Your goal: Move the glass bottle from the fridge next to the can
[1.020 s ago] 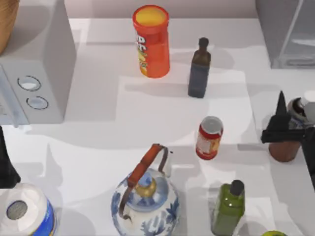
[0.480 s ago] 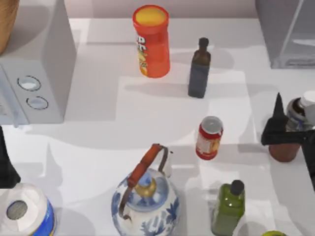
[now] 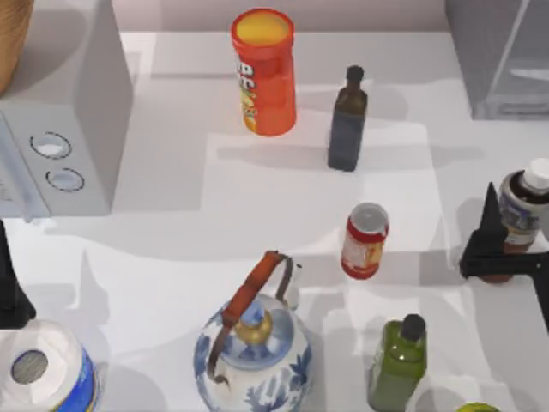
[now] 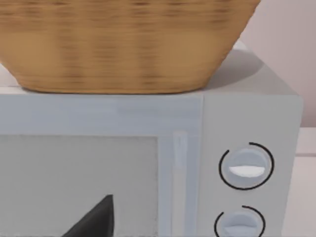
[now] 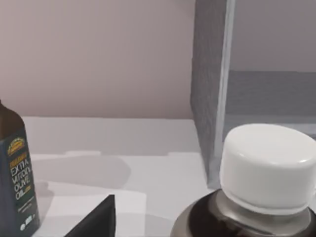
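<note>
Top view: glass bottle (image 3: pixel 521 206) stands upright on the table at the right edge, outside the fridge (image 3: pixel 497 56), well right of the can (image 3: pixel 364 240). Right gripper (image 3: pixel 502 257) sits low against the bottle's base; whether it grips the bottle or has let go, I cannot tell. Left arm (image 3: pixel 10 287) is parked at the left edge, beside the microwave (image 3: pixel 60 146). Right wrist view: bottle's white cap (image 5: pixel 269 165) close up, fridge door edge behind.
</note>
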Tool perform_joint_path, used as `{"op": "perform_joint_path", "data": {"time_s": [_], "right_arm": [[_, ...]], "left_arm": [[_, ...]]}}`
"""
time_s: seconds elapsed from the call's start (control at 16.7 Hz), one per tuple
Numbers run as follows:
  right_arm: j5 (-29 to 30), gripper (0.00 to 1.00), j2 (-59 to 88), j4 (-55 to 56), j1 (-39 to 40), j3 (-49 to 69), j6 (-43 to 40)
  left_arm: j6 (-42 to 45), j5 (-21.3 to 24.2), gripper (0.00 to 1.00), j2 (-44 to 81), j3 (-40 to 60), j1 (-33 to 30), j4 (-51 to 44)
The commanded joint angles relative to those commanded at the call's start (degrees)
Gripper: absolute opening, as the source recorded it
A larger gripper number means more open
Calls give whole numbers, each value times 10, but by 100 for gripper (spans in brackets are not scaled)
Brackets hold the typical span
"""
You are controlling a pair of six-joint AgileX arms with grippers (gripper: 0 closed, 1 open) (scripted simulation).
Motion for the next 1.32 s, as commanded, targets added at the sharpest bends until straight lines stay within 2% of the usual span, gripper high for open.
{"op": "perform_joint_path", "data": {"time_s": [0.24, 0.48, 0.96, 1.32], "right_arm": [[-13, 100, -15, -15, -11, 3, -1], [-72, 100, -121, -105, -51, -4, 0], [-229, 100, -498, -485, -165, -52, 7], [-296, 100, -789, -767, -255, -73, 6]], "left_arm": [[0, 0, 100, 0, 0, 0, 0], [0, 0, 100, 0, 0, 0, 0], [0, 0, 100, 0, 0, 0, 0], [0, 0, 100, 0, 0, 0, 0]]}}
